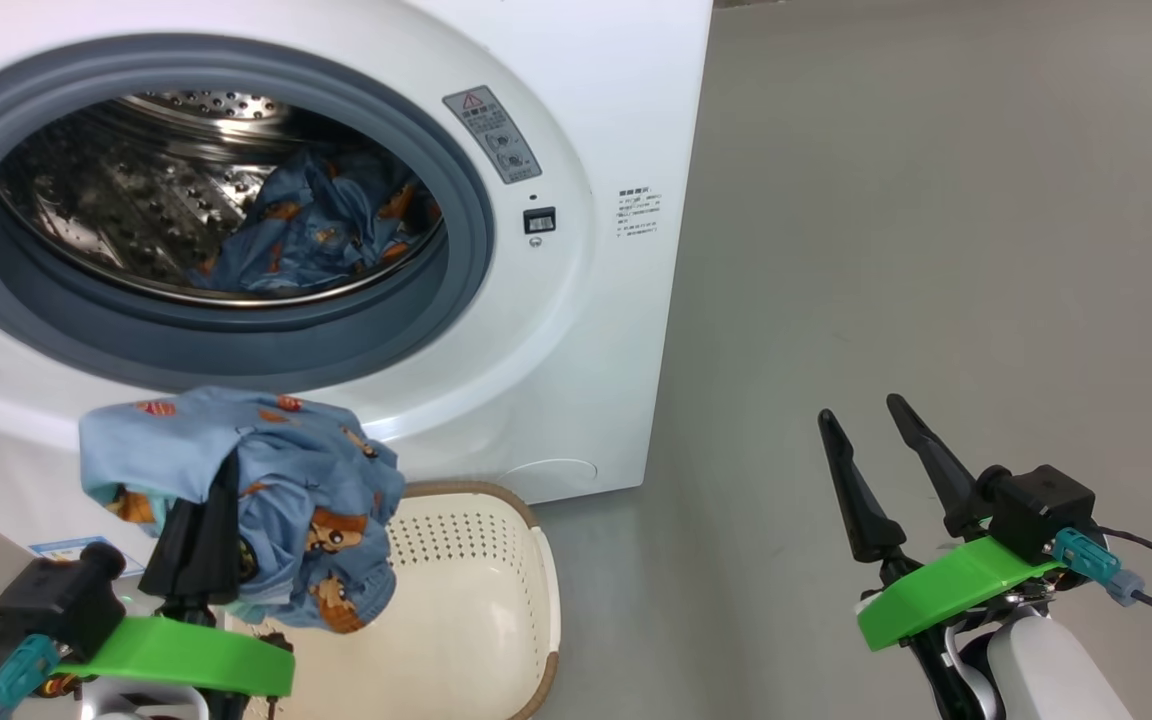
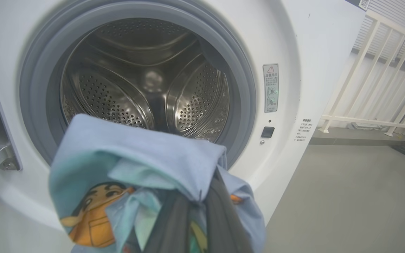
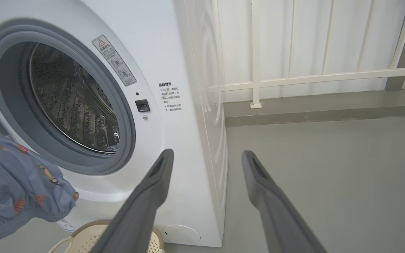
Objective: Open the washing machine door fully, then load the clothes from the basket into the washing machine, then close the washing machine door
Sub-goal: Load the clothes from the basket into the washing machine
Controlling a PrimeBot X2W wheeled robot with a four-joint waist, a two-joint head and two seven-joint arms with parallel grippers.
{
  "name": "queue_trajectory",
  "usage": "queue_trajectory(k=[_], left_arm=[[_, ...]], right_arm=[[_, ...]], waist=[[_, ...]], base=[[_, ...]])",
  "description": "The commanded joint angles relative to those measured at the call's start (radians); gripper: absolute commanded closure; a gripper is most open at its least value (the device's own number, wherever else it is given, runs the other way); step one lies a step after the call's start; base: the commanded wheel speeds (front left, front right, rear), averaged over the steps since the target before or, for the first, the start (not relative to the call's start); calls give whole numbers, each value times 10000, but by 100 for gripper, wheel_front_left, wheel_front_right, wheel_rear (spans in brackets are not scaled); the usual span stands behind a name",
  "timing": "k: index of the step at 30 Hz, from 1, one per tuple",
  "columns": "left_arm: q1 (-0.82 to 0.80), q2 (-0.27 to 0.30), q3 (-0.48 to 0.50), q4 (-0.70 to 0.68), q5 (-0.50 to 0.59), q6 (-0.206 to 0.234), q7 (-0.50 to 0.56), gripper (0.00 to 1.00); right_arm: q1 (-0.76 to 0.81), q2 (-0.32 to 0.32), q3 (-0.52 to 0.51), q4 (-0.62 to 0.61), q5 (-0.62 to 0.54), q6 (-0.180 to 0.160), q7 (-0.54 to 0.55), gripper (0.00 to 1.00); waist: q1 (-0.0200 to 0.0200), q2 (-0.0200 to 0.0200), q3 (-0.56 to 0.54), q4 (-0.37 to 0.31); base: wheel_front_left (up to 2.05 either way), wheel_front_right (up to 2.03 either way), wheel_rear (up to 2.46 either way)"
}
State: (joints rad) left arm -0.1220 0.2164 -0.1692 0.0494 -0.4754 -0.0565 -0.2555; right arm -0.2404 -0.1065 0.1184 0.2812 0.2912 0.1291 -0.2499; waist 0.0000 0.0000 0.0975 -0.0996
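A smooth grey floor (image 1: 886, 250) carries everything here. The washing machine (image 1: 596, 330) stands directly on it. The basket (image 1: 476, 600) sits on the floor just in front of the machine's base, below its round opening. Beyond the machine's far side, a white railing (image 3: 255, 52) rises from a low grey kerb along the floor's edge.

Basket (image 1: 476, 590) before the washing machine (image 1: 576, 330); one garment (image 1: 321, 235) in its drum (image 1: 136, 200), another garment (image 1: 266, 470) above the basket

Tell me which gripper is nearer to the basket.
Left. The left gripper, shut on a bear-print garment, hangs at the left edge of the basket; the right gripper, fingers open, is well off to its right over the floor.
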Motion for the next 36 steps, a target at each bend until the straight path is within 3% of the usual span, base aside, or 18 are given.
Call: queue_trajectory(k=[1,11,21,28,36], left_arm=[[-193,131,458,-298,120,-51,-62,100],[-1178,-14,593,227,165,-359,-62,100],[-4014,191,888,2495,-129,-658,-62,100],[-5764,596,941,4238,-29,-720,-63,100],[-7878,1311,365,6101,-240,-739,-63,100]], right_arm=[[71,-76,222,-249,33,16,-118,0],[37,-33,184,-359,-17,16,-118,0],[-296,171,374,-442,-141,16,-118,0],[-462,329,364,-593,-290,16,-118,0],[-870,518,476,-898,-383,16,-118,0]], waist=[[0,0,-15,6],[0,0,328,-8],[0,0,1237,-421],[0,0,2226,-799],[0,0,3595,-1436]], base=[[0,0,0],[0,0,0],[0,0,0],[0,0,0],[0,0,0]])
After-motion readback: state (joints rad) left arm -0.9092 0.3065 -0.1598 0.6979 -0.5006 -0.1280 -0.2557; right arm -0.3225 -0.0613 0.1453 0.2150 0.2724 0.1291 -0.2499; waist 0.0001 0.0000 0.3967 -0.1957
